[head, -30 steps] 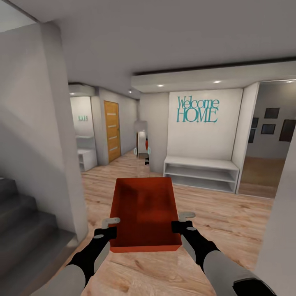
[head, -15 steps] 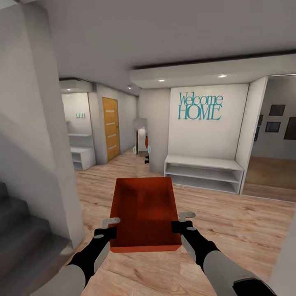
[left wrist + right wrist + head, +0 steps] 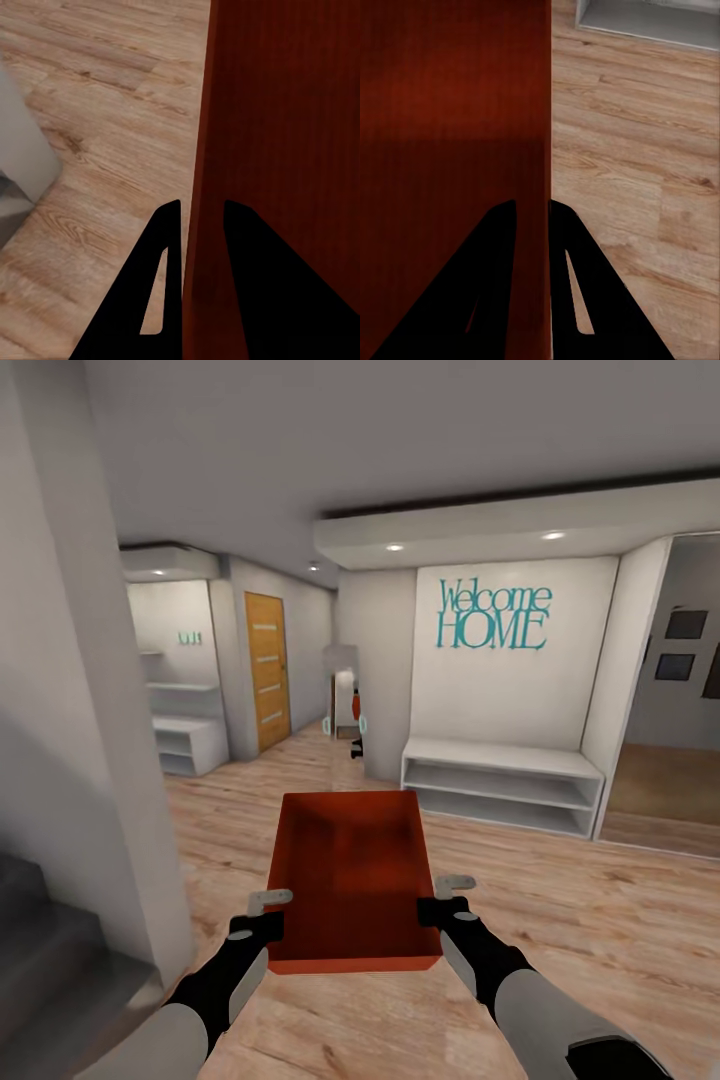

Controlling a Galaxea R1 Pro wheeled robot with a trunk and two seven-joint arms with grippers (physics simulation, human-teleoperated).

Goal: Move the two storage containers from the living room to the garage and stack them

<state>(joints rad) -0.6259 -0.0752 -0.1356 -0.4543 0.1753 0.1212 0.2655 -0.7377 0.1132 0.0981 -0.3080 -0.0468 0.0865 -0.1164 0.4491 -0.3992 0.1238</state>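
- An orange-red storage container [image 3: 352, 880] is held at lower centre, its side walls clamped by the left end effector [image 3: 268, 913] and the right end effector [image 3: 440, 898].
- Light wood-plank floor [image 3: 560, 920] is spread below.
- A white shelf unit [image 3: 500, 785] is seen under teal "Welcome HOME" lettering [image 3: 494, 617] at right.

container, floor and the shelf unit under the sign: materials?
Storage container: looks like wood or wood veneer, matte orange-red, walls with fine grain lines. Floor: light wood planks or laminate, with visible grain, knots and plank joints. Shelf unit: white painted board, flat and uniform, no grain showing.
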